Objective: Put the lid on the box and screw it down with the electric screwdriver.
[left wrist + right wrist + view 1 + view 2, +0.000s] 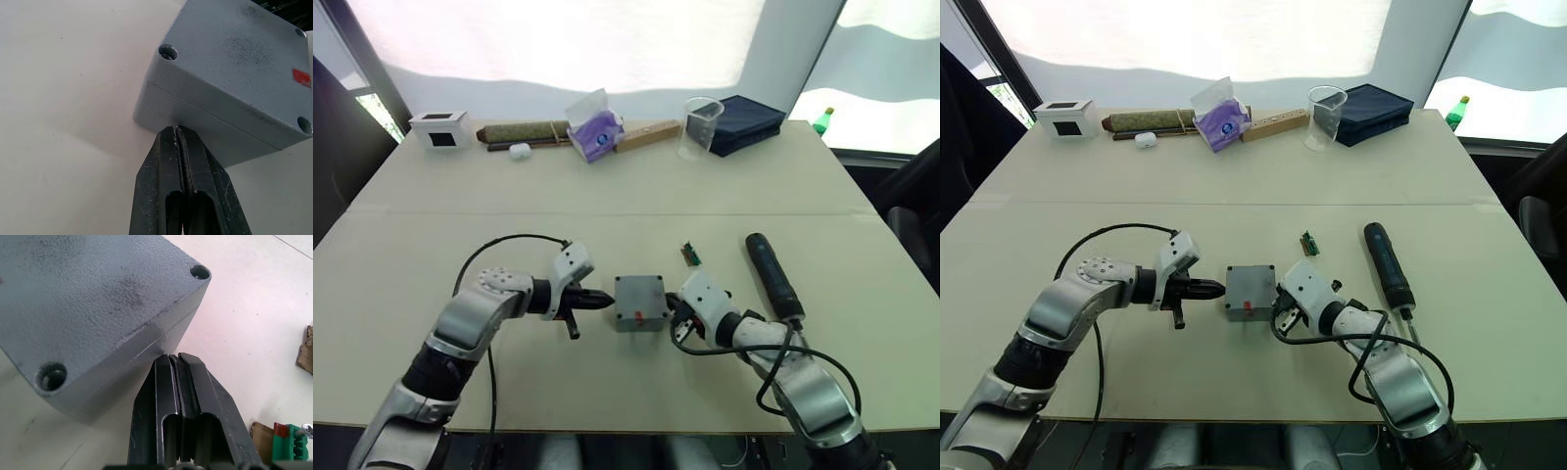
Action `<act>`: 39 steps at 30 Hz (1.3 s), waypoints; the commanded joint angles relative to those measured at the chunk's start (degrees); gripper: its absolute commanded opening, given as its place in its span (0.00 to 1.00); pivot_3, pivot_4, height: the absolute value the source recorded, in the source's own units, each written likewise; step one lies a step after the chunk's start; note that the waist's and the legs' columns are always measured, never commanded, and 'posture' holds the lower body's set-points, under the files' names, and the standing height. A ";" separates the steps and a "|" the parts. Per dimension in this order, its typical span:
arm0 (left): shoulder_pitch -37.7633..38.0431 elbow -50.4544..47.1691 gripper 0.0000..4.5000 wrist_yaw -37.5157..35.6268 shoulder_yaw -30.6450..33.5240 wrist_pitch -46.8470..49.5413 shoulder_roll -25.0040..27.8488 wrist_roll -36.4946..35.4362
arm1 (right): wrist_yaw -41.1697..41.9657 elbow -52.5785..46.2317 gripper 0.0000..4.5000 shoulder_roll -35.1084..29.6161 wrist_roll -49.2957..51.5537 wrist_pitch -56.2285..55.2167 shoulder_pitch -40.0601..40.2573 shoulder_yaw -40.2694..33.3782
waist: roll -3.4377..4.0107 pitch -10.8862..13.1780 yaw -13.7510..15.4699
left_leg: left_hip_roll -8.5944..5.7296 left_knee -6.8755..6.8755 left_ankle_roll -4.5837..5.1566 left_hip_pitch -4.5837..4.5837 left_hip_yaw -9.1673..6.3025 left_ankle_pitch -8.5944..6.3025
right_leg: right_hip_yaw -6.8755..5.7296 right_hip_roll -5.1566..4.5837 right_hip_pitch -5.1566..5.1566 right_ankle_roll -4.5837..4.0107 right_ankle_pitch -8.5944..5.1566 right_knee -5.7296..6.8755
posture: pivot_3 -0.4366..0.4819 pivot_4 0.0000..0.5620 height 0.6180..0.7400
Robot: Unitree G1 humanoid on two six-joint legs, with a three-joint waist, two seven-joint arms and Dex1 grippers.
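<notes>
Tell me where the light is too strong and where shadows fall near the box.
Left eye view: the window behind the table is blown out white. Left wrist view: a soft shadow lies on the table beside the box, under the lid. Right wrist view: the lid top is evenly lit, without glare.

No readable words, brand names or numbers anywhere. Only sign: a small plain red mark [624, 316] on one side of the grey box [640, 303], seen again in the left wrist view, without legible lettering. Printing on the purple packet [598, 133] at the tabletop's far edge too small to read.
</notes>
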 commanded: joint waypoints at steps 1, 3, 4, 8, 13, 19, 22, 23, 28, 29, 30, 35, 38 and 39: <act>-0.56 -0.75 0.00 1.20 -0.87 -2.07 -0.15 0.88 | 0.61 -2.26 0.02 -0.03 0.68 -1.21 -0.25 0.49 | 0.00 0.00 -0.01 | 0.00 0.00 0.00 0.00 0.00 0.00 | 0.00 0.00 0.00 0.00 0.00 0.00 | 0.48 0.27 1.00; -1.15 0.36 0.00 2.06 -0.66 -2.58 -0.76 1.20 | 0.67 -2.76 0.02 -0.06 0.74 -0.98 0.09 0.73 | 0.00 0.00 -0.05 | 0.00 0.00 0.00 0.00 0.00 0.00 | 0.00 0.00 -0.01 0.00 0.00 0.00 | 0.48 0.27 1.00; -1.36 0.70 0.00 2.21 -0.65 -2.78 -0.94 1.22 | 0.67 -2.95 0.02 -0.06 0.76 -0.88 0.21 0.80 | 0.00 0.00 -0.05 | 0.00 -0.01 0.00 0.00 0.00 0.00 | 0.00 0.00 -0.01 0.00 0.00 0.00 | 0.48 0.27 1.00; -2.00 1.23 0.00 2.69 0.12 -2.21 -1.57 0.67 | 0.55 -3.87 0.02 -0.11 1.12 0.00 0.90 0.09 | 0.00 0.00 -0.03 | 0.00 -0.01 0.01 0.00 0.00 0.00 | 0.00 0.00 -0.02 0.00 0.00 0.00 | 0.48 0.27 1.00; -1.18 3.72 0.00 4.33 3.50 -12.99 1.91 4.57 | 0.26 -11.21 0.02 -2.32 1.95 5.21 2.11 -5.21 | 0.06 0.05 -0.07 | 0.00 -0.04 0.00 0.00 0.00 0.00 | 0.00 0.00 -0.04 0.00 0.00 0.00 | 0.48 0.27 1.00; -7.16 9.95 0.00 1.78 7.51 -11.51 1.39 0.08 | 2.40 -21.27 0.02 -3.09 9.15 13.75 3.61 -15.51 | 0.02 0.09 0.23 | 0.00 -0.03 0.05 0.00 -0.01 -0.03 | -0.01 0.00 -0.01 0.00 0.00 -0.02 | 0.48 0.27 1.00; -12.01 8.90 0.00 -3.63 8.09 -10.20 2.45 -3.69 | 2.87 -23.00 0.02 -0.40 14.22 16.91 6.85 -26.35 | -0.13 0.21 0.32 | -0.02 -0.02 0.05 -0.12 -0.07 -0.03 | -0.06 0.00 -0.05 0.00 0.00 -0.04 | 0.48 0.27 1.00; -12.66 6.42 0.00 -6.56 6.94 -6.68 3.57 -6.16 | 3.09 -22.33 0.02 0.22 15.07 15.87 8.82 -28.53 | -0.14 0.22 0.23 | -0.02 -0.01 0.04 -0.15 -0.07 -0.03 | -0.07 0.00 -0.06 0.00 0.00 -0.04 | 0.48 0.27 1.00; -12.05 -0.76 0.00 -14.26 0.33 -5.44 8.41 -6.72 | 2.84 -19.44 0.38 0.20 15.65 10.40 14.00 -30.78 | 0.15 0.38 -0.51 | -0.02 -0.09 -0.04 -0.10 -0.07 0.02 | -0.04 0.00 -0.05 0.01 -0.01 -0.10 | 0.48 0.27 1.00; -12.42 -1.27 0.00 -14.72 -0.65 -5.85 8.01 -6.60 | 2.95 -18.53 0.44 0.45 15.66 8.42 14.76 -30.22 | 0.16 0.39 -0.46 | -0.02 -0.10 -0.03 -0.08 -0.07 0.01 | -0.04 0.01 -0.05 0.01 -0.01 -0.08 | 0.48 0.27 1.00; -12.72 -1.56 0.00 -15.08 -1.29 -6.03 7.71 -6.66 | 2.96 -17.82 0.56 0.63 15.79 6.86 15.32 -29.78 | 0.14 0.41 -0.39 | -0.02 -0.09 0.02 -0.04 -0.11 -0.01 | -0.04 0.04 -0.02 0.01 -0.01 -0.05 | 0.48 0.27 1.00; -13.86 -1.07 0.00 -14.88 -1.62 -6.52 5.98 -7.22 | 2.78 -13.66 0.97 1.32 16.86 3.39 15.86 -26.74 | 0.09 0.45 -0.25 | -0.02 -0.05 0.07 -0.07 -0.13 -0.04 | -0.03 0.05 0.00 0.01 -0.01 -0.07 | 0.48 0.27 1.00; -13.66 -0.63 0.00 -14.48 -1.25 -6.63 5.44 -7.26 | 1.71 -11.41 0.99 1.35 16.28 1.56 14.87 -25.20 | 0.10 0.45 -0.27 | -0.02 -0.05 0.07 -0.07 -0.13 -0.04 | -0.03 0.05 -0.01 0.00 -0.01 -0.07 | 0.48 0.27 1.00; -13.62 -0.47 0.00 -13.97 -1.08 -6.68 5.14 -7.12 | 1.55 -10.85 0.99 1.19 16.08 0.91 14.77 -24.61 | 0.10 0.45 -0.25 | -0.02 -0.05 0.06 -0.08 -0.13 -0.04 | -0.03 0.05 -0.02 0.00 -0.01 -0.06 | 0.48 0.27 1.00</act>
